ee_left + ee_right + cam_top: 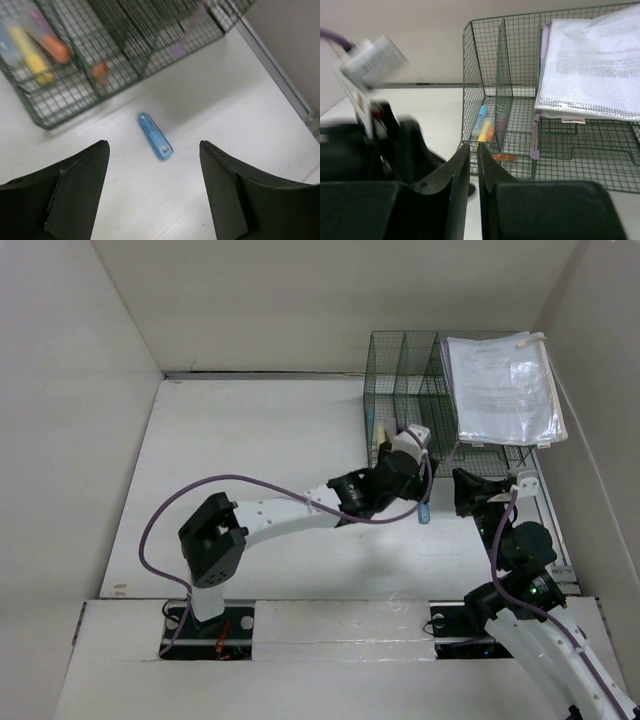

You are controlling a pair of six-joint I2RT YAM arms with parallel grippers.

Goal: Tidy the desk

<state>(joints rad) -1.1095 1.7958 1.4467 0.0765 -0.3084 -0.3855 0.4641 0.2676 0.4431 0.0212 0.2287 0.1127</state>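
From above, the white surface [260,440] carries a green wire rack [400,390] in its far right corner, with a clear document pouch [500,390] laid on top. A small blue stick [425,511] lies on the surface just in front of the rack. The left gripper [400,465] is just beside it, and the right gripper [462,480] is near its other side.

The left wrist view shows the left gripper wide open and holding nothing. The blue stick lies flat between and ahead of its fingers, clear of the rack. Yellow and orange markers [32,60] lie in the rack.

In the right wrist view the right gripper [474,150] is closed to a thin slit, with nothing in it, and faces the rack.

The stick looks like light, stiff, smooth plastic, likely to skid or roll if nudged. It is best pinched at mid-length, across its narrow width.
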